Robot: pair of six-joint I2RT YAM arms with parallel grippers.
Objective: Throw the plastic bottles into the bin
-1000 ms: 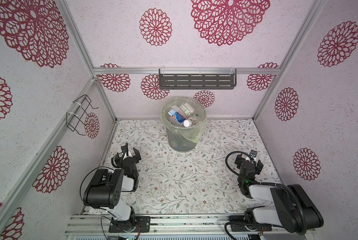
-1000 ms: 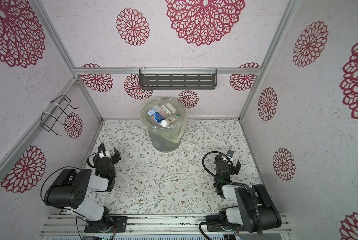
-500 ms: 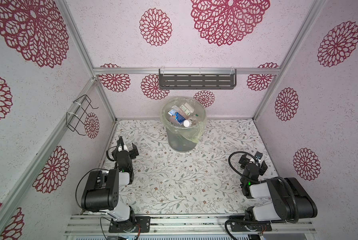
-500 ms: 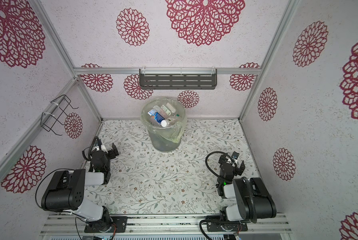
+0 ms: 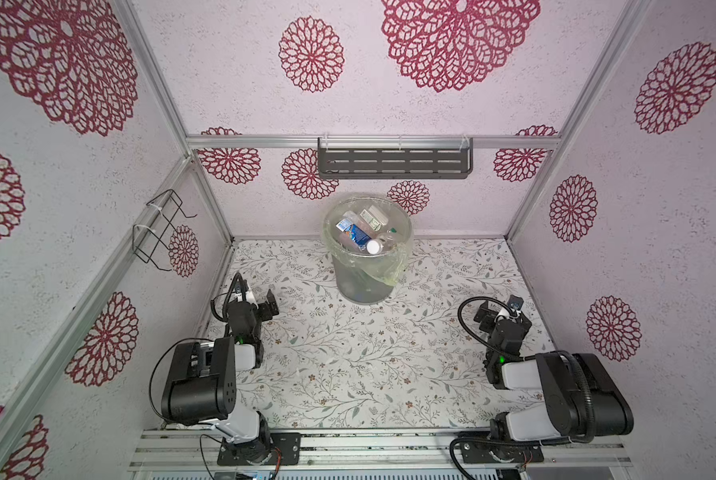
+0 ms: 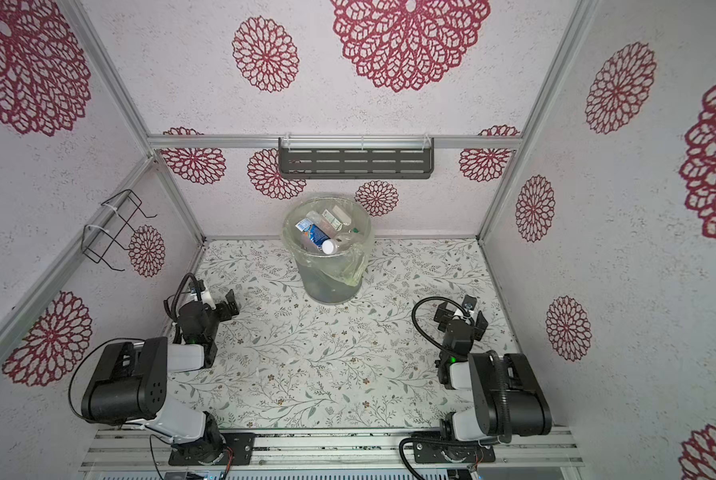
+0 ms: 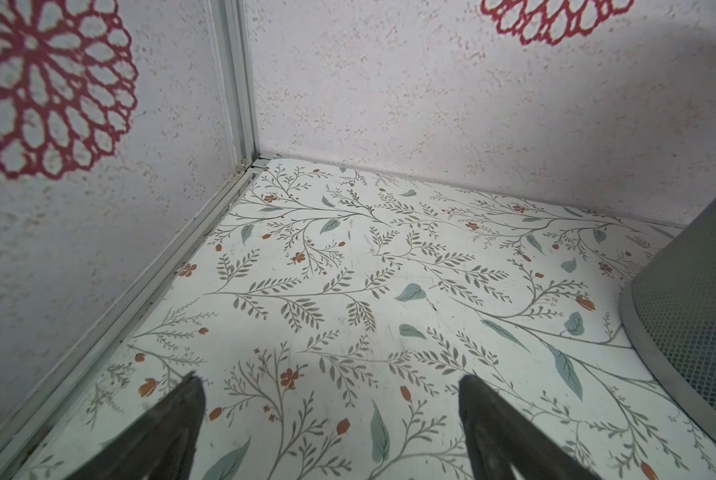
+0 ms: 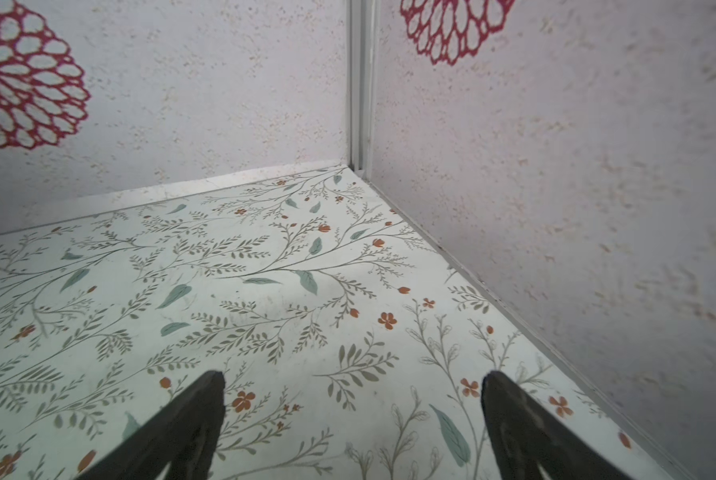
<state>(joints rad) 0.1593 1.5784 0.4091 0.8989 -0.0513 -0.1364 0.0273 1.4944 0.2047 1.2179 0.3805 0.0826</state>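
The 2 arms are folded low, elbows back. The left gripper (image 7: pixel 329 382) and right gripper (image 8: pixel 354 376) each point forward, seemingly tilted slightly downward, jaws spread wide.

The left arm (image 5: pixel 200 386) and the right arm (image 5: pixel 605 407) look like twins: boxy matte-black joint housings linked by smooth white shells, each standing on a black base plate (image 5: pixel 287 449) studded with small screws. A thick black cable (image 5: pixel 459 313) loops loose near each wrist, a ribbed black conduit (image 5: pixel 588 399) runs over the right arm's big housing, and a tiny green light (image 5: pixel 502 358) glows on each forearm. The fingers (image 7: pixel 173 428) are dark, tapering to blunt tips.
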